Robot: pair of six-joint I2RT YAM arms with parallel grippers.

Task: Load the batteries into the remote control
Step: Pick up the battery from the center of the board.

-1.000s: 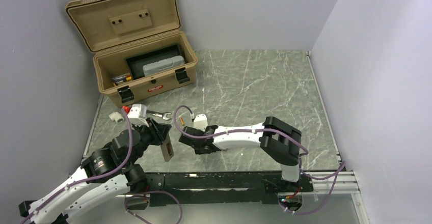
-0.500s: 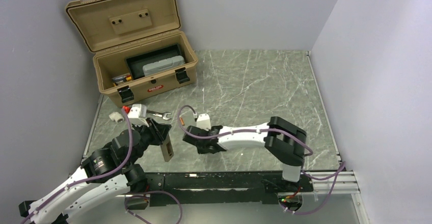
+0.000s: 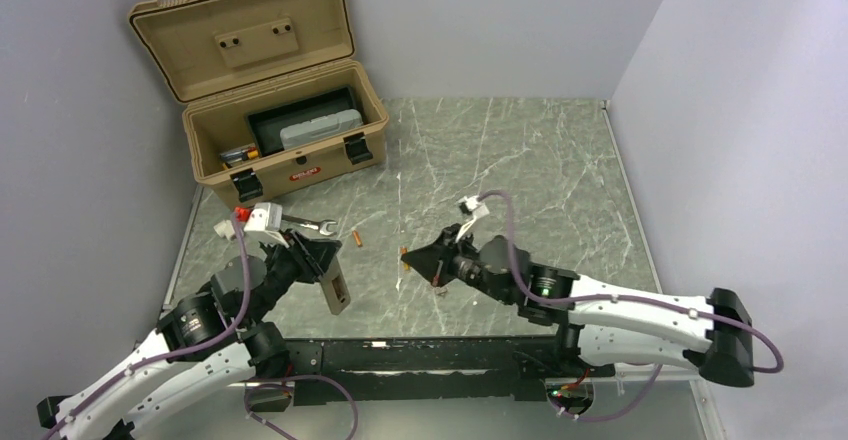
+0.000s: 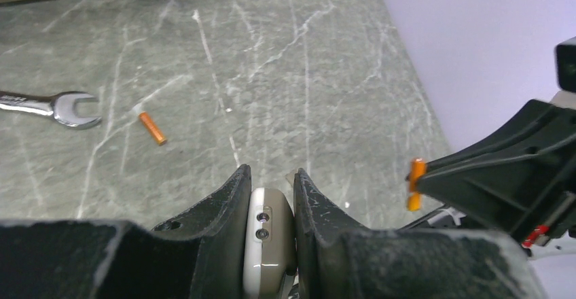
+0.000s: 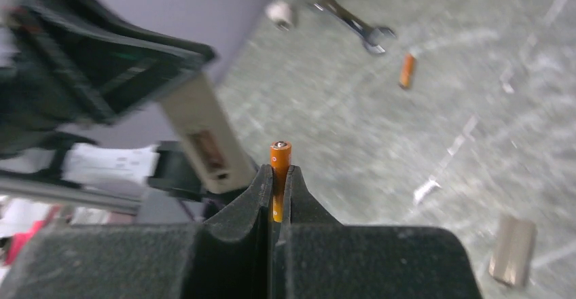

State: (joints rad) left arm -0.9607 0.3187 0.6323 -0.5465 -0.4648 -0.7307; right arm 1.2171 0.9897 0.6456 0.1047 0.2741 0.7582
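**Battery lifted; insertion comes next**

The battery (image 5: pixel 280 157) is now pinched upright between my right fingers (image 5: pixel 261 200). A second ago they were partly open, low over the desk (image 3: pixel 520 160). They have since closed tight and carried it up. The remote (image 4: pixel 267 234) is clamped in my left fingers (image 4: pixel 227 200), raised, near the battery but not touching it. A second battery (image 3: pixel 355 237) lies on the desk by the wrench (image 3: pixel 312 226). Pickup looks complete. Lining up with the recess remains.

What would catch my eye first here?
Probably the face-off near the front: the right hand pinches a tiny orange battery, the left hand grips the remote control. At the far left a tan toolbox stands open, and a second battery lies loose on the table near a wrench.
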